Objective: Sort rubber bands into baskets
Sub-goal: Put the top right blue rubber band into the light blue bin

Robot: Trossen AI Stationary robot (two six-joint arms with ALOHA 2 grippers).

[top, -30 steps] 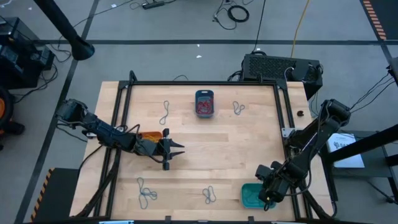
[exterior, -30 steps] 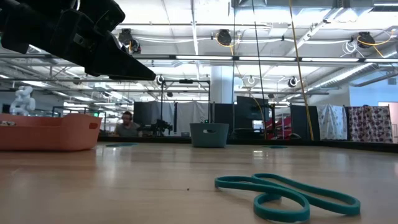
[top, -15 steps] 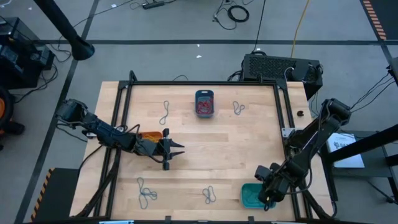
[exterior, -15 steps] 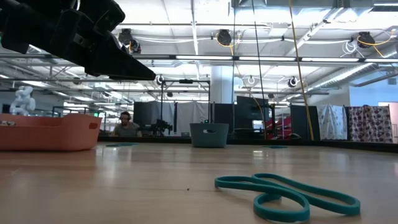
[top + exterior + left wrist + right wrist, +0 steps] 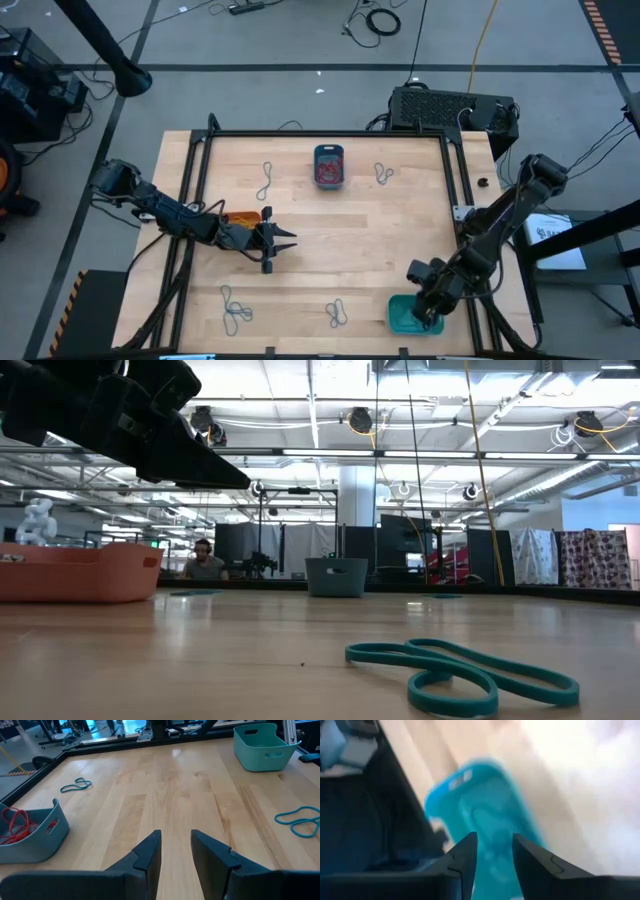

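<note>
No writing is readable. Right gripper fingers open above turquoise basket; left gripper fingers open.

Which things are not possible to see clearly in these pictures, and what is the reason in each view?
- Turquoise basket, high view: the right gripper covers part of it; its contents are hidden.
- Same basket, right wrist view: motion blur; contents unreadable.
- Orange basket, high view: mostly under the left gripper.
- Orange basket, low view: its wall hides the inside.
- Red rubber bands, high view: too tangled to count.

Smooth pale wood table, glossy plastic baskets, matt rubber bands
</note>
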